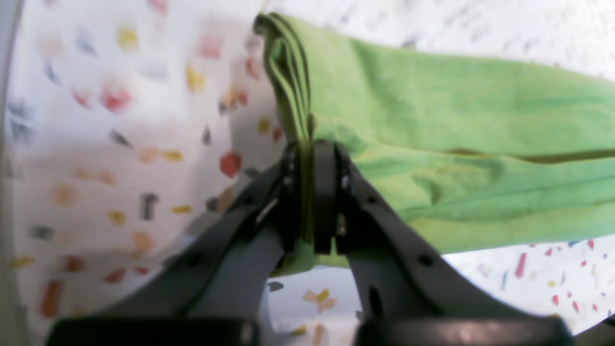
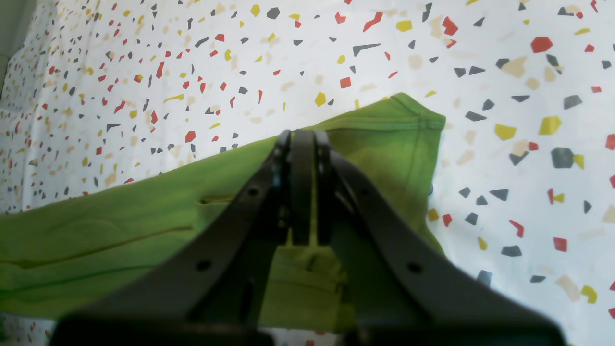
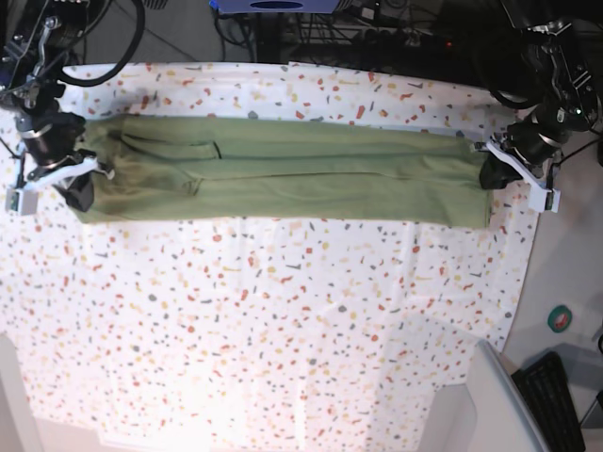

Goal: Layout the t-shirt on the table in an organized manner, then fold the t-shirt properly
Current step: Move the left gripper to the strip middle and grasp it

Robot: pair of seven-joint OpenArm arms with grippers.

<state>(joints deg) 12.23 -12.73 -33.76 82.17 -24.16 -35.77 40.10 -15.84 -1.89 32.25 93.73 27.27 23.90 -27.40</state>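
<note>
The olive-green t-shirt (image 3: 283,179) lies folded into a long narrow band across the far part of the speckled table (image 3: 283,320). My left gripper (image 1: 310,192) is shut on the layered edge of the t-shirt (image 1: 456,134) at the band's right end in the base view (image 3: 490,174). My right gripper (image 2: 302,187) is shut above the t-shirt (image 2: 120,226) at the band's left end in the base view (image 3: 80,188), near a hemmed corner (image 2: 423,122). The collar tag is not visible.
The tablecloth's right edge lies close to the left gripper. Cables and dark equipment (image 3: 377,28) sit beyond the far edge. A grey-white surface (image 3: 499,405) and a keyboard (image 3: 556,400) are at the near right.
</note>
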